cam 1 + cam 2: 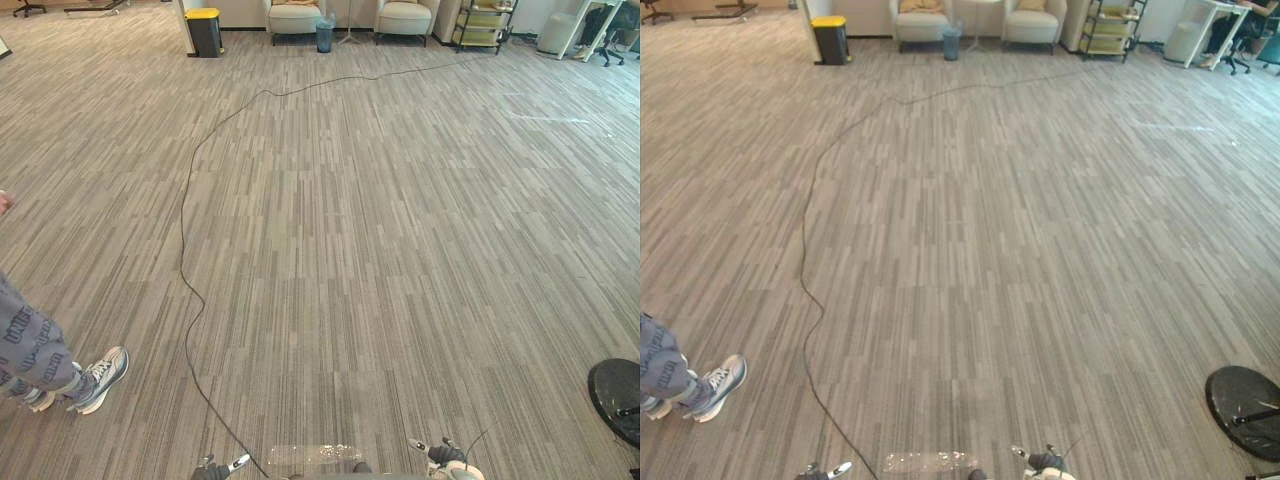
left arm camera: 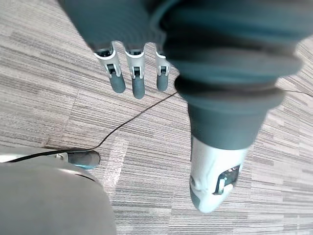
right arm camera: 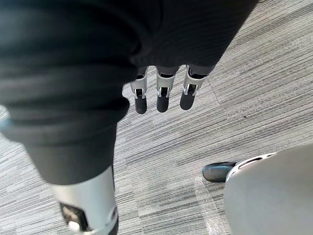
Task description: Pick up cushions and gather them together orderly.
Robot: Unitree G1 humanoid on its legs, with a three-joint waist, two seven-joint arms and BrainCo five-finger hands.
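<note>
A wide stretch of striped grey carpet [image 1: 400, 260] runs from the robot to the far wall. Against that wall stand two pale armchairs: the left armchair [image 1: 920, 24] and the right armchair [image 1: 1032, 24]. Each has what looks like a tan cushion at its back, one cushion [image 1: 920, 6] on the left chair and a second cushion [image 1: 1032, 5] on the right, both well apart from the robot and too far off to make out in detail. A small blue-grey bin [image 1: 324, 36] sits between the chairs, and a black bin with a yellow lid [image 1: 204, 32] stands to their left. A dark shelf trolley [image 1: 485, 25] is to their right, with a white desk [image 1: 590, 22] beyond it. A person's leg and sneaker [image 1: 98, 378] stand on the carpet at the robot's near left. A round black base [image 1: 615, 398] lies at the near right.

The left hand [image 2: 137, 78] hangs down over the carpet, fingers straight and relaxed, holding nothing. The right hand [image 3: 164, 95] hangs the same way, fingers straight and empty.
</note>
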